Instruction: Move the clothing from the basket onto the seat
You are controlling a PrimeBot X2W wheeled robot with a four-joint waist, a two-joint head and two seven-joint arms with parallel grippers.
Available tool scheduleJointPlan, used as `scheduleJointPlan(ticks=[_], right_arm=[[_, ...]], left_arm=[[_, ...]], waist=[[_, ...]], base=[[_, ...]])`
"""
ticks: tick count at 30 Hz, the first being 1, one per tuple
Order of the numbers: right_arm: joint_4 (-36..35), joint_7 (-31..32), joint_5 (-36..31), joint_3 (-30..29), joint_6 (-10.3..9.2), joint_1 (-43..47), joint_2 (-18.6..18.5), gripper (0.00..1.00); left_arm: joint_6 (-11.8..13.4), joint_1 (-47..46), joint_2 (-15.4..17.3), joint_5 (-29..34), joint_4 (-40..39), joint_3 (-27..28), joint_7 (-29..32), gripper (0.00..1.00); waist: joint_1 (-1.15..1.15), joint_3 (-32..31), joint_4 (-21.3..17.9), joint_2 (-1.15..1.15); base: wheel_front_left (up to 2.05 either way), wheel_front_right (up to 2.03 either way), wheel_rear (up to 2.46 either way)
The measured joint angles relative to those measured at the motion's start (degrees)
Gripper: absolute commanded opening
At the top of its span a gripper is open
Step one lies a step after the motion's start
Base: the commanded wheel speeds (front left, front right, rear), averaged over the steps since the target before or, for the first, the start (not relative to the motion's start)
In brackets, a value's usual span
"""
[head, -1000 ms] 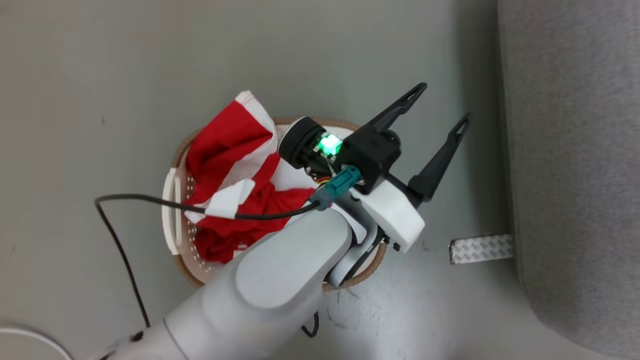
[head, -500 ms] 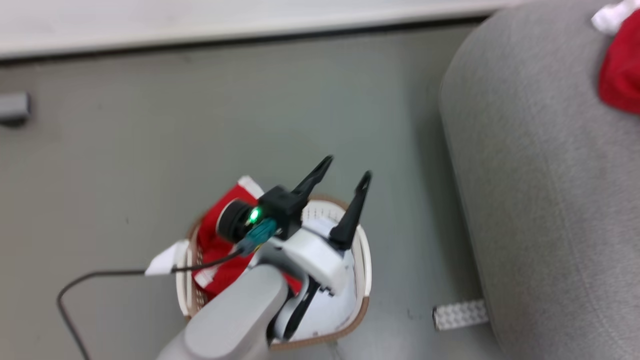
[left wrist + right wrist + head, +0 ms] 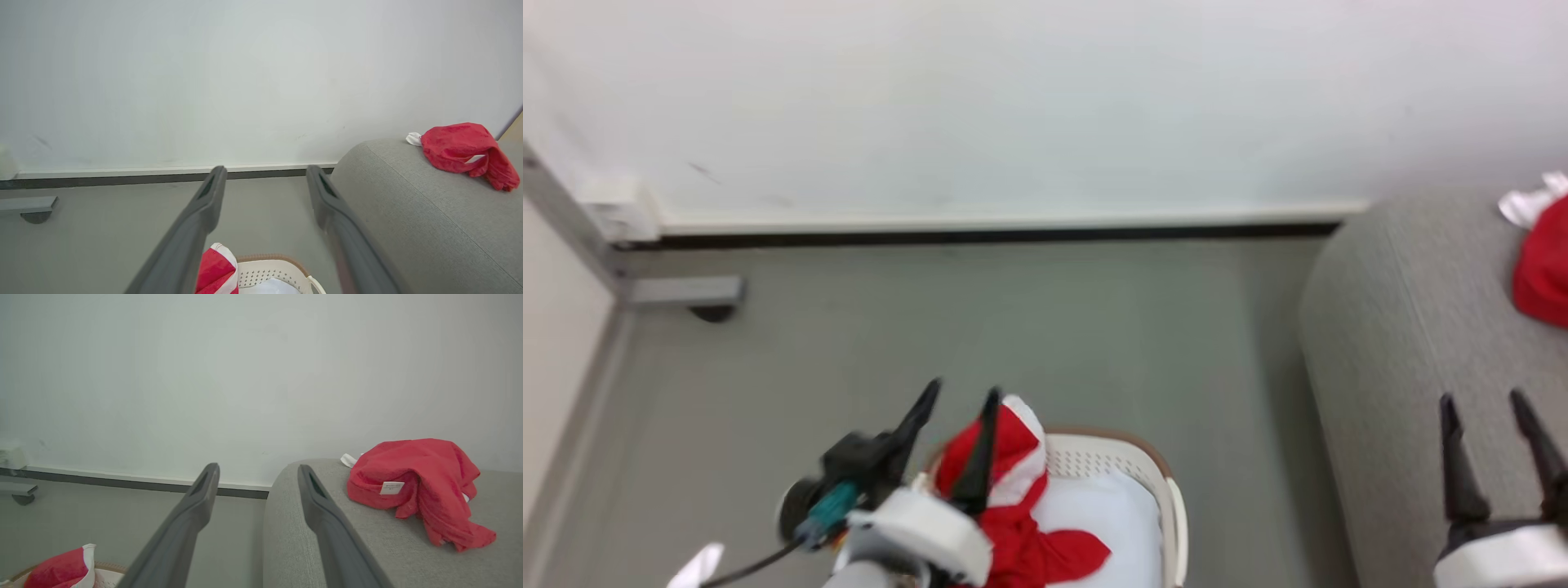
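Observation:
The cream basket [image 3: 1152, 469] stands on the floor at the bottom of the head view, with red, white-striped clothing [image 3: 1005, 457] heaped at its left side. My left gripper [image 3: 961, 390] is open and empty, its fingers rising in front of that heap. A second piece of red clothing [image 3: 1543, 278] lies on the grey seat [image 3: 1405, 327] at the right; in the right wrist view this clothing [image 3: 416, 477] shows a small white label. My right gripper [image 3: 1480, 400] stands open and empty over the seat's rounded arm. Both wrist views show wide jaws, left gripper [image 3: 266, 170] and right gripper [image 3: 258, 468].
A pale white cloth [image 3: 1094, 510] fills the basket's right half. A white wall with a dark baseboard [image 3: 980, 237] runs behind. A grey metal bracket [image 3: 686, 290] sits on the floor at the far left. Grey floor [image 3: 1013, 327] separates basket, wall and seat.
The head camera has swung up from the floor to the wall and seat. My left gripper, open throughout, now stands at the basket's left side instead of across it. The right gripper has come into view.

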Motion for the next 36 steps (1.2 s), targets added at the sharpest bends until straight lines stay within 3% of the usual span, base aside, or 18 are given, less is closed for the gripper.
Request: scheduleJointPlan(ticks=[9,18,28,36], right_arm=[[-1.79,-0.01,-1.94,0.64,0.0,9.25,5.08,1.0],[0.08,-0.01,-1.81,-1.05,0.0,12.91,6.46,1.0],[0.81,-0.01,-0.86,-0.63,0.0,13.61,6.5,1.0],[-0.27,0.0,-1.08,0.52,0.0,12.68,6.51,1.0]], left_arm=[[-2.59,12.15,-0.16,4.43,0.04,12.91,0.0,1.0],[-7.1,18.59,-4.79,9.58,0.25,23.66,0.0,1.0],[-10.47,20.25,-7.75,13.72,0.25,29.85,0.0,1.0],[-11.78,19.57,-8.54,16.95,1.42,29.99,-0.01,1.0]], waist=[[0.0,-6.63,5.57,0.0],[0.01,-9.51,7.02,0.0],[0.02,-9.75,5.14,0.01],[0.02,-8.18,3.22,0.0]], base=[[0.0,0.0,0.0],[0.0,0.0,0.0],[0.0,0.0,0.0],[0.0,0.0,0.0]])
